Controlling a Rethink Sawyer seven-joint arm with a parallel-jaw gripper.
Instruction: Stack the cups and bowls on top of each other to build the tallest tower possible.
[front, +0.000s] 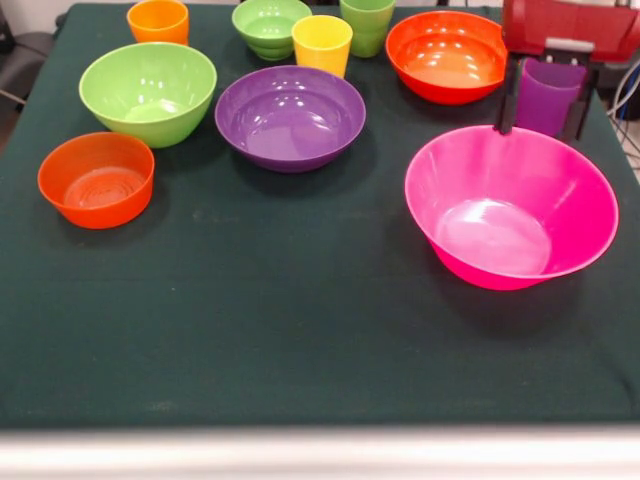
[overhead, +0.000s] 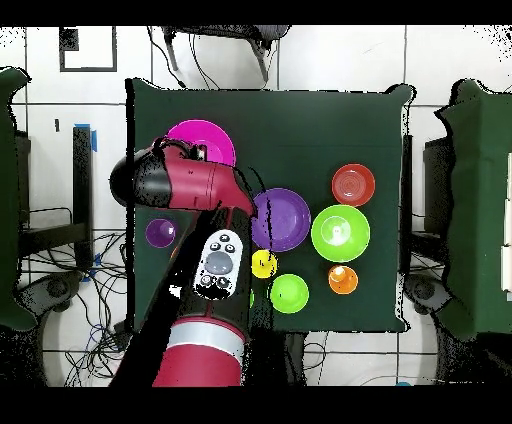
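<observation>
A: On the counter (front: 300, 330), what is listed?

B: Pink bowl (front: 510, 208) near right; purple bowl (front: 290, 117) centre; light green bowl (front: 148, 92) and orange-red bowl (front: 96, 179) left; second orange-red bowl (front: 446, 56), ribbed green bowl (front: 270, 27), and orange (front: 158, 21), yellow (front: 322, 44) and green (front: 367, 25) cups far. No tower built.

A: End effector (front: 545, 100)?

B: Far right, fingers above the pink bowl (front: 548, 95), not grasping it.

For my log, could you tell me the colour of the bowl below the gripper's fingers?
Pink bowl; clearest in the front view.
</observation>
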